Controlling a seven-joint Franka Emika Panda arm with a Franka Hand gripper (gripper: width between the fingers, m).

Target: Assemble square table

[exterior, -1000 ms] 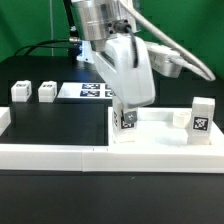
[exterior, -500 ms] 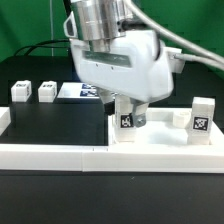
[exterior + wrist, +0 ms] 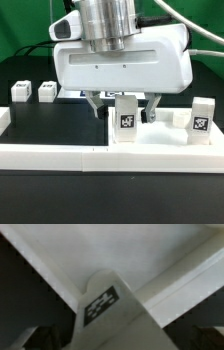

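The white square tabletop [image 3: 160, 136] lies at the exterior view's right. A white tagged leg [image 3: 126, 118] stands upright at its near left corner. My gripper [image 3: 125, 108] hangs over this leg with its broad side to the camera. Its fingers [image 3: 97, 105] stand apart on either side of the leg with gaps, so it is open. The wrist view looks down the same leg [image 3: 104, 308] onto the tabletop [image 3: 110, 246]. A second leg [image 3: 201, 116] stands at the tabletop's right corner. Two more legs [image 3: 21, 92] [image 3: 47, 92] lie at the left.
The long low white border wall [image 3: 60, 155] runs along the front with a short arm at the far left. The marker board [image 3: 75, 91] lies behind the arm at the back. Cables hang at the upper right.
The hand has turned about the upright leg from edge-on to broadside. Its fingers have spread away from the leg. The leg stays in place at the corner.
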